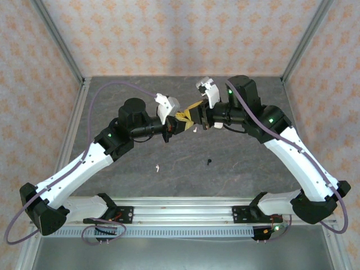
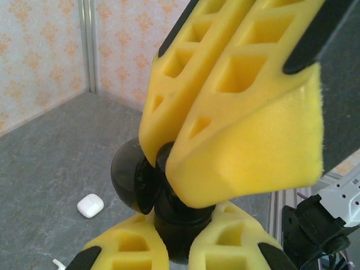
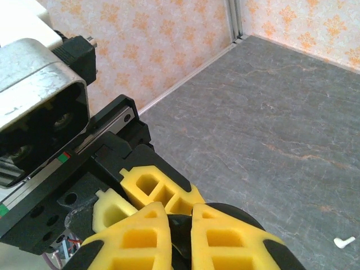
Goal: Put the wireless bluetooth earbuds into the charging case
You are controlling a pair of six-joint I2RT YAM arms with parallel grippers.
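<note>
**Black case held in mid-air between both arms, earbuds loose on the table**

The black case (image 2: 169,216), or what I take to be one (a dark rounded body with a lobe swung out to one side, perhaps its lid), is off the table and pinched between the two arms where they meet over the middle of the workspace. I judge it is held this way so that one arm steadies the body while the other works on the lid or takes over the grip; from here I cannot tell which.

The left fingers (image 2: 247,163) are drawn nearly together with their tips clamped on the lower part of the case. The right fingers (image 3: 228,239) come in from the opposite side, also almost closed, and grip its upper part. The two pairs sit just beside each other around it.

No bud is in the case as far as I can see. A white earbud (image 1: 157,167) and a black earbud (image 1: 208,162) lie on the table (image 1: 253,163) nearer the arm bases, well apart from each other. A white case (image 2: 90,205) rests shut on the table below the grip.
</note>
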